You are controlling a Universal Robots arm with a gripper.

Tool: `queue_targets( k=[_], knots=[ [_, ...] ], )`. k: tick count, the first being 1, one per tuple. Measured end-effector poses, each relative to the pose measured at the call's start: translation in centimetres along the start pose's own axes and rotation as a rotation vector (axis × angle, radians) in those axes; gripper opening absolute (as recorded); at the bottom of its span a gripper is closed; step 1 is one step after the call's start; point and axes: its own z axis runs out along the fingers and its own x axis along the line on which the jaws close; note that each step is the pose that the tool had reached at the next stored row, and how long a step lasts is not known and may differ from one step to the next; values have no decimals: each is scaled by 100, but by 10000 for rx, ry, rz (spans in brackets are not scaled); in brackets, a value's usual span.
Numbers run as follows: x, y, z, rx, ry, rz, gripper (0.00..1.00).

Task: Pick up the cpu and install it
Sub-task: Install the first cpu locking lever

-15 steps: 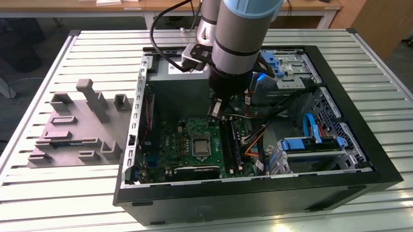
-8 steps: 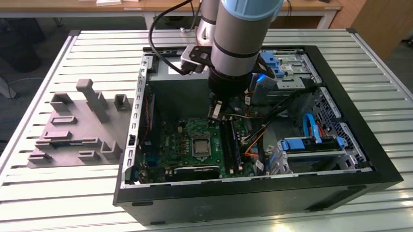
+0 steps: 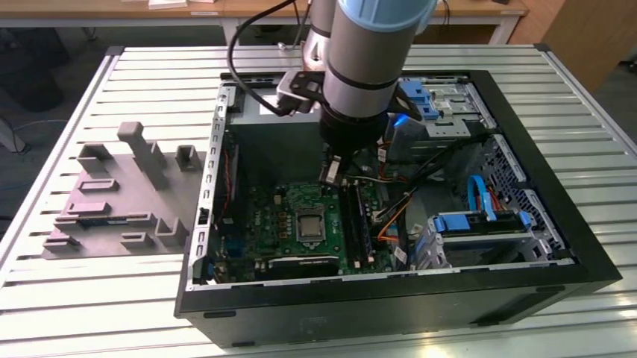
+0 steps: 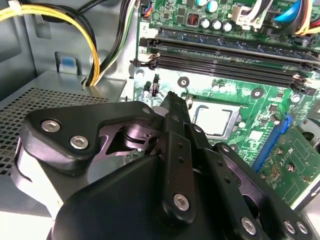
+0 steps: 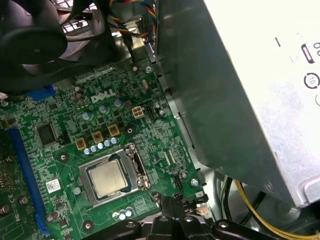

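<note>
Black gripper (image 4: 172,107) fingers are hanging just above the motherboard (image 5: 65,100), pressed together with nothing between them.

Beside those closed fingertips, the cpu (image 5: 107,179) is sitting flat in the socket (image 5: 112,175) near the motherboard's middle, its silver top facing up inside the metal frame, so the chip appears already seated. In the exterior view the arm is reaching down into the open computer case (image 3: 557,246), and the grey plastic tray (image 3: 110,194) is lying outside the case, well apart from the motherboard.
</note>
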Motion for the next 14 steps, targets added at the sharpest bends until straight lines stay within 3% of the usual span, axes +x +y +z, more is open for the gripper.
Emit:
queue_targets(
  k=[5, 14],
  knots=[
    [16, 39, 4, 0, 11, -173, 11],
    [79, 24, -1, 43, 0, -469, 11]
  ],
)
